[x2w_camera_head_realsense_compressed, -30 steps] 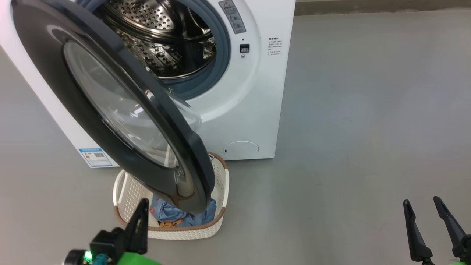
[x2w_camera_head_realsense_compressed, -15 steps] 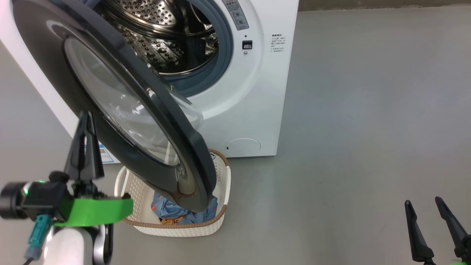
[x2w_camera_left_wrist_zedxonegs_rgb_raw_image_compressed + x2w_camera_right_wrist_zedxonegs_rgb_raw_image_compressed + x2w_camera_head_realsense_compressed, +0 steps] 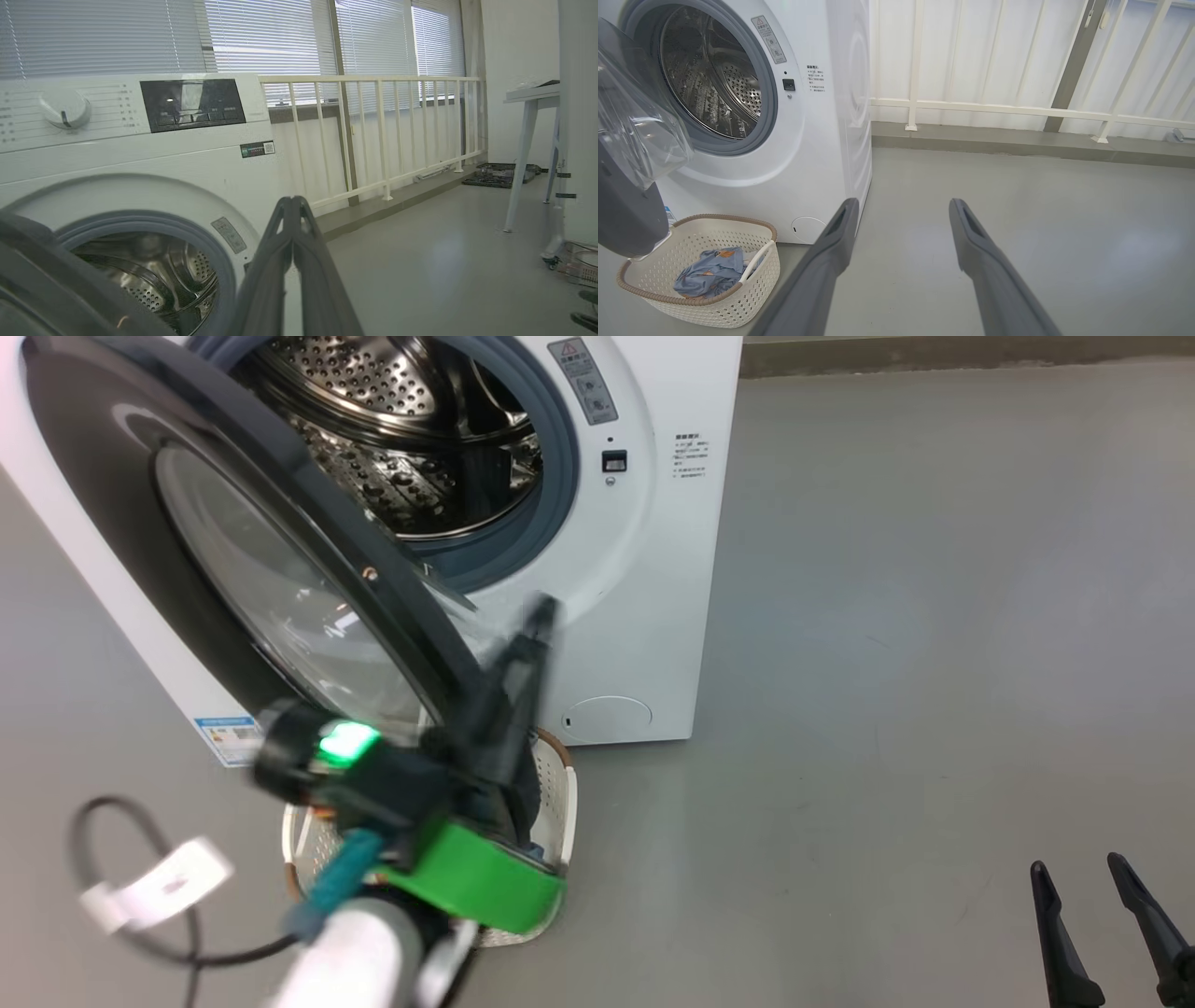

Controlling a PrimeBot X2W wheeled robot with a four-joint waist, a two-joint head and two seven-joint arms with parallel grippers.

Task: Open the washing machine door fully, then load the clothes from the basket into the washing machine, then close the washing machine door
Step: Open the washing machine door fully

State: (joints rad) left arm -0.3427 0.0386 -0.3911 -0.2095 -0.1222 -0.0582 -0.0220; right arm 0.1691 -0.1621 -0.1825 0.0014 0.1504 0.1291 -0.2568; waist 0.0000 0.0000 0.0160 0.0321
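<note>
**Washing machine door at half swing, with the left arm newly placed at its free edge.** The large round washing machine door [image 3: 280, 607], with a glossy black rim and a bulging clear glass bowl, stands swung out about halfway from the big white front-loading washing machine [image 3: 644, 569]. It is not yet fully open. Its angle looks the same as a second ago; the small shift across the head view is the camera's.

The door's lower edge hangs over the small cream-white perforated basket with a brown woven-look rim [image 3: 698, 275]. The basket sits on the grey floor [image 3: 934, 616] just before the machine. The light-blue clothes with orange prints [image 3: 710, 275] still lie inside it, so loading has not begun.

The left gripper [image 3: 540, 613] has changed most. A second ago it was low beside the basket, and half a second ago it stood at the door's outer face. It now stands, blurred by motion, at the door's free edge on the drum side. Its two dark fingers are pressed together on nothing. Contact with the rim cannot be told. This placement probably prepares a push to swing the door wider.

The right gripper [image 3: 1076, 864] stays low at the right, well apart, with its fingers spread wide and empty.
</note>
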